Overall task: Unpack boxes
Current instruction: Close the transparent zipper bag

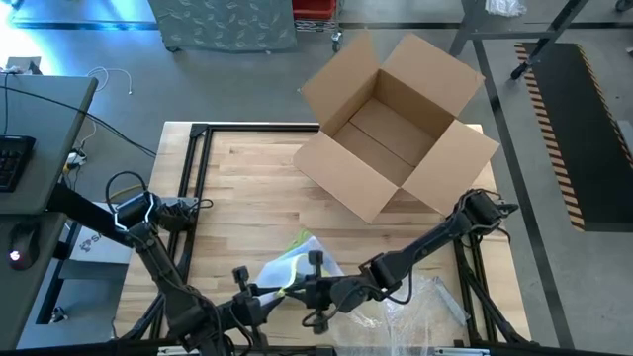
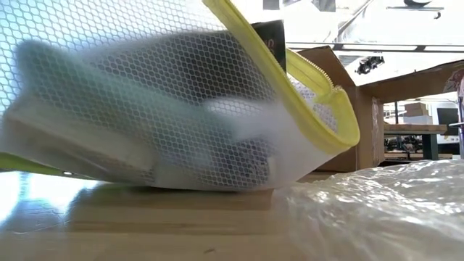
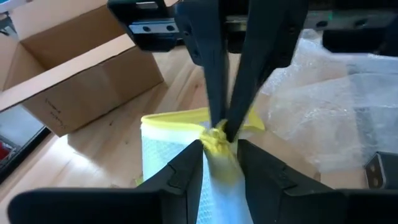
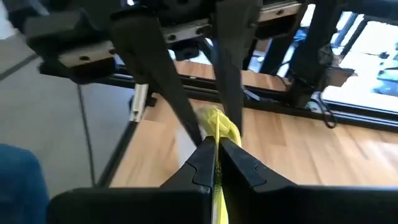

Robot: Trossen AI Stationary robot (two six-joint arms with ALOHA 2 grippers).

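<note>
The open brown cardboard box [image 1: 396,129] stands on its base at the table's far right, flaps spread; it also shows in the left wrist view [image 3: 81,68]. Near the table's near edge lies a white mesh pouch [image 1: 287,267] with a yellow zipper edge [image 2: 319,94] and pale items inside. Its underside rests on the wood [image 2: 203,187] while its zipper end is raised. My left gripper [image 1: 280,290] and my right gripper [image 1: 313,290] meet at that yellow edge, the right shut on it, the left still closing, fingers crossing each other. My left gripper is closing on the pouch's bunched yellow zipper edge [image 3: 217,163], not yet pinched between its two fingers [image 3: 186,171]. The pouch's mesh body hangs below toward the table. My right gripper pinches the same yellow edge [image 4: 219,127] right beside the left fingers, coming from the table's right. Yellow strip runs back between its shut fingers [image 4: 205,158].
Crinkly clear plastic film [image 1: 420,302] lies right of the pouch at the near right edge, bulging up in the low view [image 2: 377,210]. The black frame rail [image 1: 198,188] borders the table's left side. Bare wood [image 1: 247,198] stretches between the pouch and the box.
</note>
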